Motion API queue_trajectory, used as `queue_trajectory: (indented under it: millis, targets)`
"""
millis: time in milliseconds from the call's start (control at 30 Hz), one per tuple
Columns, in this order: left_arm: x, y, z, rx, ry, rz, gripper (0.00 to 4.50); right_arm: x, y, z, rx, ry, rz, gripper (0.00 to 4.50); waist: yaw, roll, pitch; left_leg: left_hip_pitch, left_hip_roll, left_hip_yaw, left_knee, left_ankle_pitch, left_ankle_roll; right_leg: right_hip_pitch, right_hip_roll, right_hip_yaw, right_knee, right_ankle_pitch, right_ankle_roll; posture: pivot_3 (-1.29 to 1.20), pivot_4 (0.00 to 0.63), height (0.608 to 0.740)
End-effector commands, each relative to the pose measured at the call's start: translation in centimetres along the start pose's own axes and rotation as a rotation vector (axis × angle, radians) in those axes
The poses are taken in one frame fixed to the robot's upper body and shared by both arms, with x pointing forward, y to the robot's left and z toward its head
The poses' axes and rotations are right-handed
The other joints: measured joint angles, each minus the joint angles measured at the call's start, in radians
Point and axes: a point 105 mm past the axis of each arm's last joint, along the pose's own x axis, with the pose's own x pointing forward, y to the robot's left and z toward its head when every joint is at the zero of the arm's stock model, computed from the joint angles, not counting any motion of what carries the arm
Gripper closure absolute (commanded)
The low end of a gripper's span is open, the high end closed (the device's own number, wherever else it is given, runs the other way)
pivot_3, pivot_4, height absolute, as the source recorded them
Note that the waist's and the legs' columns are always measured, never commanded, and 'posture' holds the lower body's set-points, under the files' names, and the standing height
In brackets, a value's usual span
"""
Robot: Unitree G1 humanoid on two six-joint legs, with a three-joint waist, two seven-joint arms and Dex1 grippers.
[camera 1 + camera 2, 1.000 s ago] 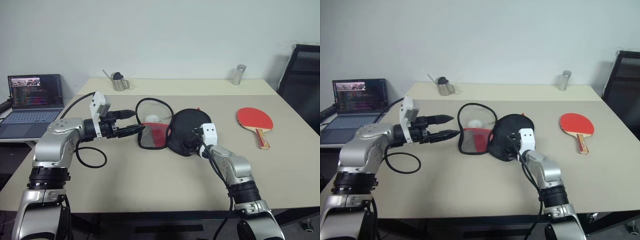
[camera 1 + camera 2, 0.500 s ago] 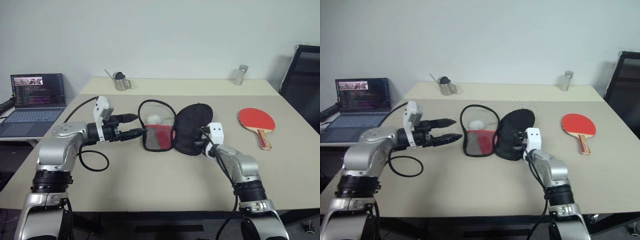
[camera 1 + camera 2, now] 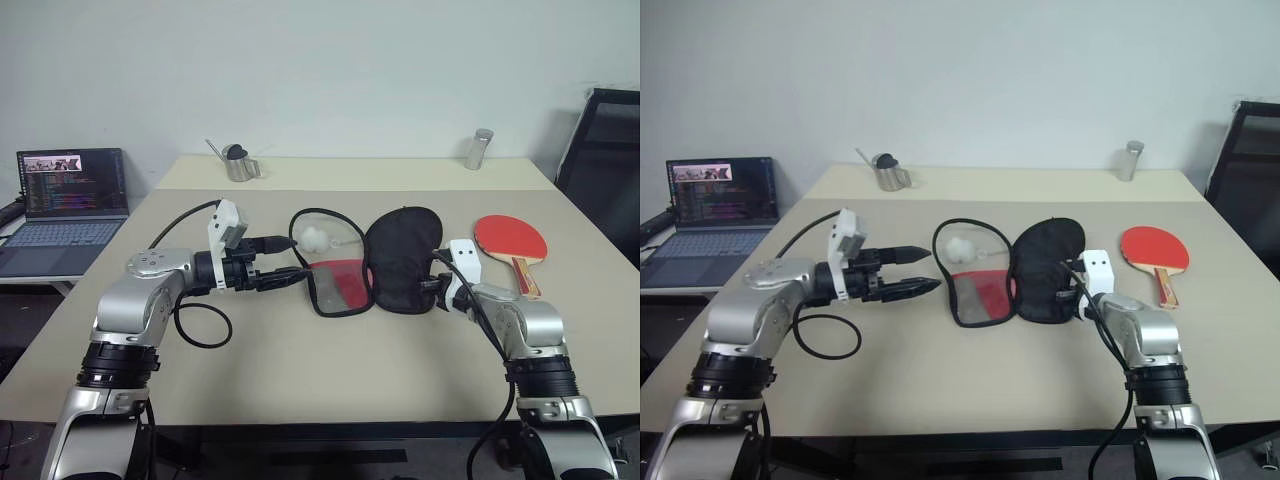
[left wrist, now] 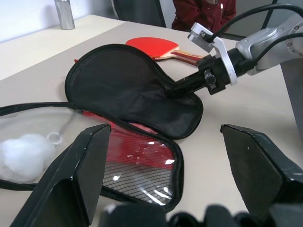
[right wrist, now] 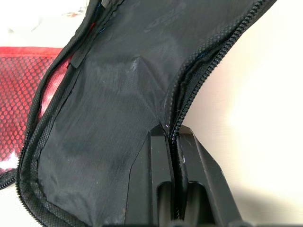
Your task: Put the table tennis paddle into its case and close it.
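We found the table tennis paddle (image 3: pixel 511 240) lying flat on the tabletop (image 3: pixel 300 370) at the right of the head view, red face up, handle toward the lower right, outside the case and touched by neither gripper. The case (image 3: pixel 404 257) lay unzipped and spread open in the middle of the frame: its black half beside the paddle, its red mesh half (image 3: pixel 341 285) to the left. A white ball (image 3: pixel 317 238) sat just above the red half.

The right gripper (image 5: pixel 171 137) was pressed together on the zippered edge of the black half, pinching the fabric between its fingers. The left gripper (image 3: pixel 925 270) hovered left of the red half with its fingers spread, holding nothing.

By our judgement the task was at an early stage: the case was open and gripped, but the paddle had yet to be picked up and slid in, and the zip had yet to be closed.

We counted one paddle, one case, one ball, one small metal pitcher (image 3: pixel 238 164) and one metal cup (image 3: pixel 478 149) at the top of the tabletop, and one laptop (image 3: pixel 66 195) at the left edge.
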Motion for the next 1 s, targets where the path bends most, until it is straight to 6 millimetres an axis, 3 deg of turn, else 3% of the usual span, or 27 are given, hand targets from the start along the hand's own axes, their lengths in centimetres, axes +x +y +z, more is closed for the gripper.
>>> queue_trajectory:
  millis: [33, 267, 567, 667, 900, 1000]
  targets:
    - [0.3, -0.4, 1.4, 0.042, -0.024, -0.026, 0.42, -0.8, -0.8, 1.7, -0.011, -0.039, -0.001, 4.43, 0.0, 0.0, 0.0, 0.0, 0.0, 0.0, 0.0, 0.0, 0.0, 0.0, 0.0, 0.0, 0.0, 0.0, 0.0, 0.0, 0.15, 0.74]
    - [0.3, -0.4, 1.4, 0.045, -0.02, -0.029, 0.42, -1.5, -1.9, 1.2, -0.015, -0.012, -0.01, 4.43, 0.0, 0.0, 0.0, 0.0, 0.0, 0.0, 0.0, 0.0, 0.0, 0.0, 0.0, 0.0, 0.0, 0.0, 0.0, 0.0, 0.15, 0.74]
    - [0.5, -0.5, 1.3, 0.048, -0.016, -0.032, 0.42, -0.7, -0.9, 0.7, 0.005, 0.009, 0.004, 4.43, 0.0, 0.0, 0.0, 0.0, 0.0, 0.0, 0.0, 0.0, 0.0, 0.0, 0.0, 0.0, 0.0, 0.0, 0.0, 0.0, 0.15, 0.74]
    - [0.4, -0.5, 1.2, 0.047, -0.015, -0.031, 0.42, -0.7, -2.3, 0.8, -0.004, 0.003, -0.055, 3.58, 0.0, 0.0, 0.0, 0.0, 0.0, 0.0, 0.0, 0.0, 0.0, 0.0, 0.0, 0.0, 0.0, 0.0, 0.0, 0.0, 0.15, 0.74]
    - [0.4, -0.4, 1.1, 0.046, -0.018, -0.025, 0.42, -1.5, -4.6, 1.0, -0.049, -0.009, -0.127, 1.03, 0.0, 0.0, 0.0, 0.0, 0.0, 0.0, 0.0, 0.0, 0.0, 0.0, 0.0, 0.0, 0.0, 0.0, 0.0, 0.0, 0.15, 0.74]
    - [0.5, -0.4, 1.1, 0.047, -0.02, -0.023, 0.42, -2.2, -4.5, 2.2, -0.045, -0.069, -0.092, 0.04, 0.0, 0.0, 0.0, 0.0, 0.0, 0.0, 0.0, 0.0, 0.0, 0.0, 0.0, 0.0, 0.0, 0.0, 0.0, 0.0, 0.15, 0.74]
